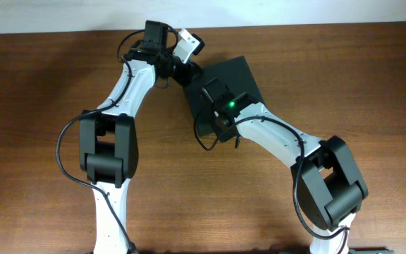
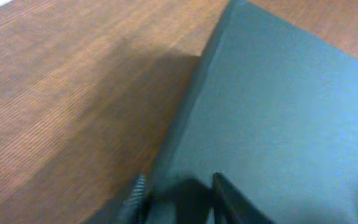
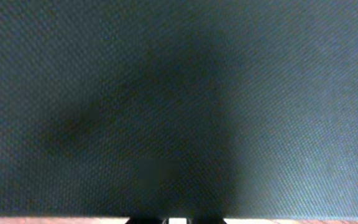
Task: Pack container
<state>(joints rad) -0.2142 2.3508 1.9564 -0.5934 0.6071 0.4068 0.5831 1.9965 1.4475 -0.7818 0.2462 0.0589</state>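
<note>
The container (image 1: 235,77) is a dark green matte box lying flat at the table's back middle, its lid down. It fills the right of the left wrist view (image 2: 278,112) and nearly all of the right wrist view (image 3: 179,93). My left gripper (image 1: 183,72) is at the box's left corner. Its fingers (image 2: 180,198) straddle the box's edge and are part open. My right gripper (image 1: 213,118) rests on the box's near left part. Only its fingertips (image 3: 169,220) show, close together with nothing between them.
The brown wooden table (image 1: 48,85) extends to both sides and in front of the box. A pale wall strip (image 1: 48,14) runs along the back edge. Both arms cross the table's middle toward the box.
</note>
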